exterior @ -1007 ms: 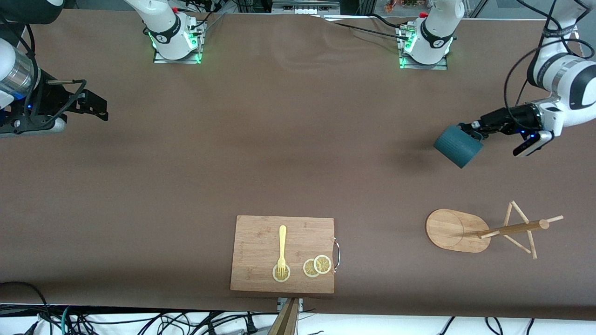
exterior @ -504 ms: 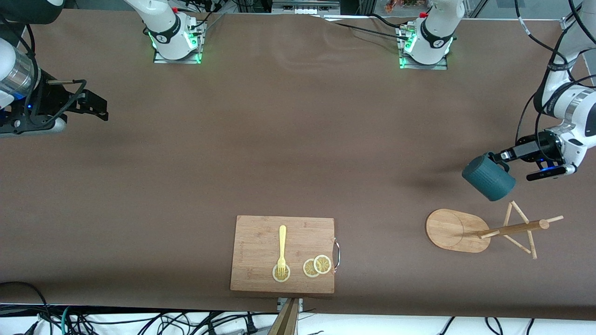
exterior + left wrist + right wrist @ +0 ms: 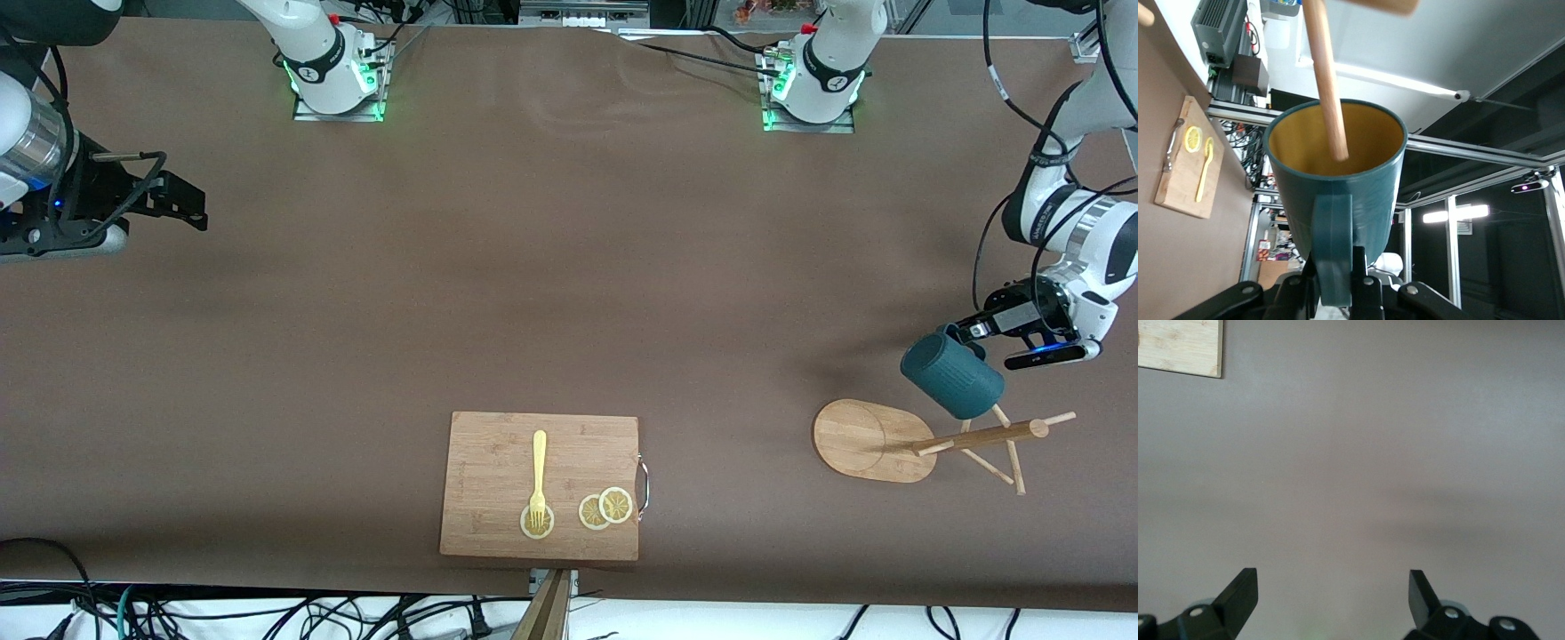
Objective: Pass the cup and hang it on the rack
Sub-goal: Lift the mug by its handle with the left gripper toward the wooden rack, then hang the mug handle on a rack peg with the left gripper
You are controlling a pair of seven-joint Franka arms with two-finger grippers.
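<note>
Most of the frame is bare brown bench (image 3: 1358, 467), with a soft darker band of shadow running across its lower half. A corner of a light wooden board (image 3: 1179, 345) fills the upper left. At the bottom edge, the right tool (image 3: 1333, 593) shows two black fingertips (image 3: 1241, 587) spread wide apart.

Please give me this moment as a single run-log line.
left gripper: shut on cup handle, over rack | peg across cup mouth | right gripper: open, waiting over bare table

Front view: high, facing robots. Wrist views: close. Front and left wrist share cutting board (image 3: 540, 485) (image 3: 1185, 173).
</note>
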